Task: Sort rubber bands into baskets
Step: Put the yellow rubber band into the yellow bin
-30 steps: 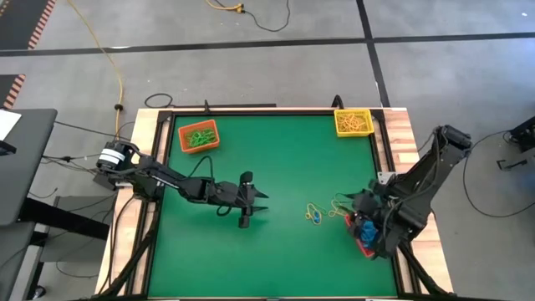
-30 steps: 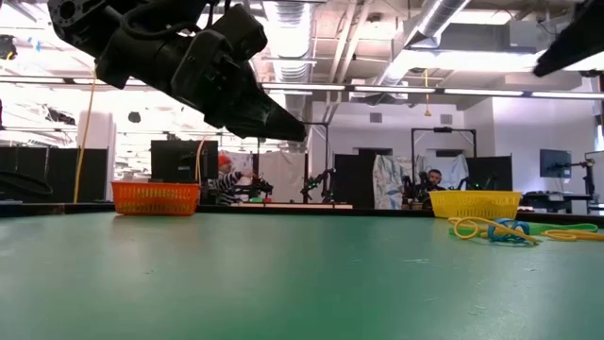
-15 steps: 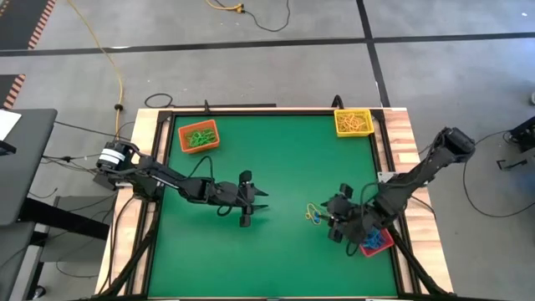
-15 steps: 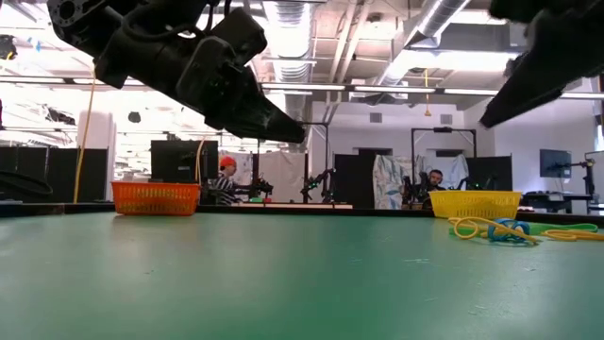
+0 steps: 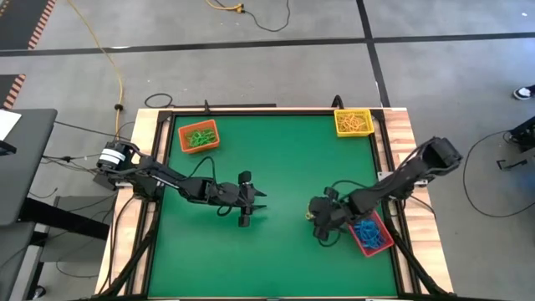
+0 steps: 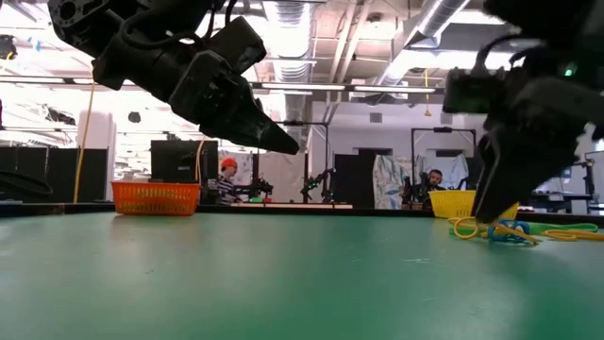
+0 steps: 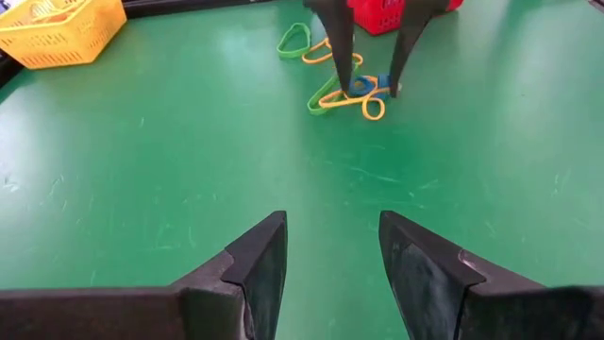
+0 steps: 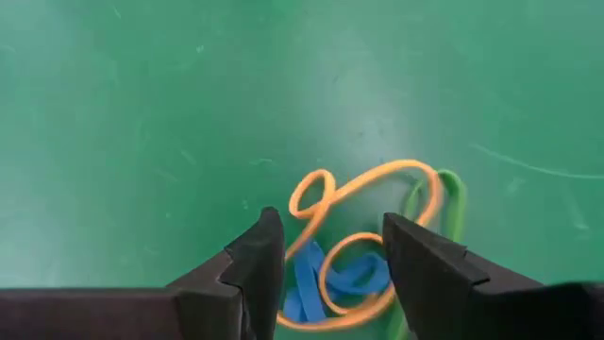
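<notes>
A small tangle of loose rubber bands in yellow, blue and green lies flat on the green table, right of its middle. My right gripper is open and points steeply down over the tangle, one finger on either side of the blue band; I cannot tell whether the fingertips touch anything. My left gripper hovers open near the table's middle, aimed at the tangle, nothing between its fingers. Three baskets rest on the table: orange far left, yellow far right, red near right.
Two more loose bands, green and yellow, lie just beyond the tangle toward the red basket. The orange basket holds green bands, the yellow one yellow bands, the red one blue bands. Open green surface lies between the two grippers.
My right gripper has swung from over the red basket toward the table's left and down, tipping to point more steeply down, and now stands over the loose tangle. The bands have not moved.
</notes>
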